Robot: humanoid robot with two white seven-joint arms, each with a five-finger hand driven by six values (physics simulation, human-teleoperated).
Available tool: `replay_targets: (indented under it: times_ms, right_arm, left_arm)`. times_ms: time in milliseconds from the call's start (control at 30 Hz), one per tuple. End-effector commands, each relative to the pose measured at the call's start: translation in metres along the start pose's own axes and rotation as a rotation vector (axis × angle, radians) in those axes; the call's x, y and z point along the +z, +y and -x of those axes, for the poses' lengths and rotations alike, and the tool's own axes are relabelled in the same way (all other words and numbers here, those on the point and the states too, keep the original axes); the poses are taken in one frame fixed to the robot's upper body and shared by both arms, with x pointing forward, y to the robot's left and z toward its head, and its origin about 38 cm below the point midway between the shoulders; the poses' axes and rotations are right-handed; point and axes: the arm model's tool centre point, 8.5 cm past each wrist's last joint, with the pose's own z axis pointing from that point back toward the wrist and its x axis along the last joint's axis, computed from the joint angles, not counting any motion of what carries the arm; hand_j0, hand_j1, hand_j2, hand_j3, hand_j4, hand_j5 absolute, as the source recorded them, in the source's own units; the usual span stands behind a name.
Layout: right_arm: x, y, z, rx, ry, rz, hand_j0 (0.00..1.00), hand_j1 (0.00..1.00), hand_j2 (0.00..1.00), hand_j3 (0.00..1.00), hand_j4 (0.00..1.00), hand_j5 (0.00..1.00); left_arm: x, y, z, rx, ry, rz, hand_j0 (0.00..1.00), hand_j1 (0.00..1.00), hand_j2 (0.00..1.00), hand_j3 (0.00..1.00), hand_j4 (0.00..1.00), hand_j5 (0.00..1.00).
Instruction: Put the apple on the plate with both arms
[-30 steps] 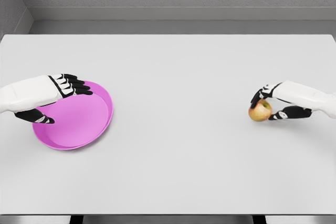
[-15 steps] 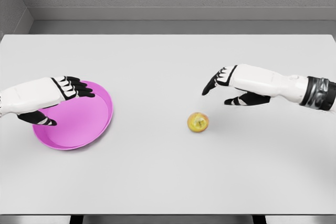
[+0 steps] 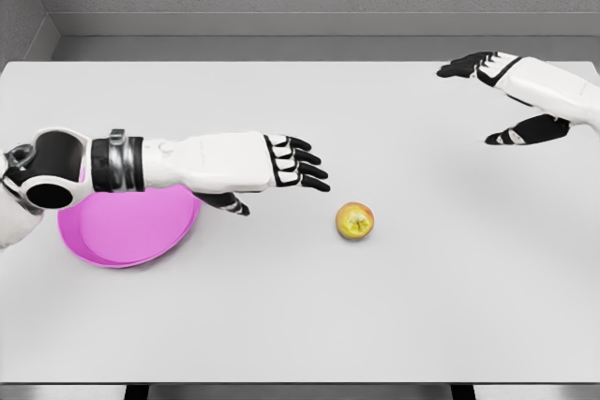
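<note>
- The apple point(image 3: 355, 221), yellow with a reddish blush, sits alone on the white table point(image 3: 309, 325), a little right of the table's middle, with nothing touching it.
- The left hand point(image 3: 281, 163) is just left of the apple and slightly farther back; its fingers point(image 3: 309, 171) are stretched out flat and loose toward the apple, gripping nothing, and the thumb hangs below the palm.
- There is a clear gap between those fingertips and the apple.
- The left forearm reaches in from the left edge and passes over the back part of the pink plate point(image 3: 127, 231), hiding that part of its rim.
- The pink plate lies on the table well left of the apple, near the table's left edge, and nothing rests in the part of it that shows.
- The right hand point(image 3: 502, 91) is well right of the apple and far behind it, near the table's back right corner; its fingers are extended and its thumb spread away from them, so it is released and holds nothing.
</note>
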Motion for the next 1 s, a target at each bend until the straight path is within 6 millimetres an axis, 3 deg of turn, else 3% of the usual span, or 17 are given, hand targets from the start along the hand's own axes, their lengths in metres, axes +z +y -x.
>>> replay_targets:
  times_ms: [0, 67, 100, 233, 400, 500, 700, 967]
  right_arm:
    - [0.007, -0.007, 0.002, 0.01, 0.017, 0.003, 1.0, 1.0, 1.0, 1.0, 1.0, 1.0]
    - [0.007, -0.007, 0.003, 0.012, 0.018, 0.001, 1.0, 1.0, 1.0, 1.0, 1.0, 1.0]
    - [0.007, -0.007, 0.003, 0.012, 0.018, 0.001, 1.0, 1.0, 1.0, 1.0, 1.0, 1.0]
    - [0.007, -0.007, 0.002, 0.013, 0.018, 0.005, 1.0, 1.0, 1.0, 1.0, 1.0, 1.0]
    - [0.008, -0.002, 0.003, 0.004, 0.022, -0.003, 1.0, 1.0, 1.0, 1.0, 1.0, 1.0]
    - [0.008, 0.0, 0.003, 0.002, 0.022, -0.005, 1.0, 1.0, 1.0, 1.0, 1.0, 1.0]
    - [0.008, -0.001, 0.003, 0.003, 0.022, -0.004, 1.0, 1.0, 1.0, 1.0, 1.0, 1.0]
    - [0.009, -0.001, 0.003, 0.004, 0.023, -0.005, 1.0, 1.0, 1.0, 1.0, 1.0, 1.0]
  left_arm:
    - [-0.042, -0.021, -0.023, 0.036, -0.114, 0.028, 1.0, 1.0, 1.0, 1.0, 1.0, 1.0]
    - [-0.055, -0.03, -0.021, 0.061, -0.122, 0.038, 1.0, 1.0, 1.0, 1.0, 1.0, 1.0]
    - [-0.064, -0.022, -0.017, 0.049, -0.128, 0.028, 1.0, 1.0, 1.0, 1.0, 1.0, 1.0]
    - [-0.061, -0.018, -0.002, 0.054, -0.09, 0.031, 1.0, 1.0, 1.0, 1.0, 1.0, 1.0]
    - [-0.076, -0.018, -0.004, 0.031, -0.103, 0.038, 1.0, 1.0, 1.0, 1.0, 1.0, 1.0]
    - [-0.081, -0.024, 0.011, 0.038, -0.063, 0.058, 1.0, 1.0, 1.0, 1.0, 1.0, 1.0]
    - [-0.114, -0.022, -0.005, 0.015, -0.127, 0.054, 1.0, 1.0, 1.0, 1.0, 1.0, 1.0]
    - [-0.113, -0.024, 0.004, 0.024, -0.101, 0.064, 1.0, 1.0, 1.0, 1.0, 1.0, 1.0]
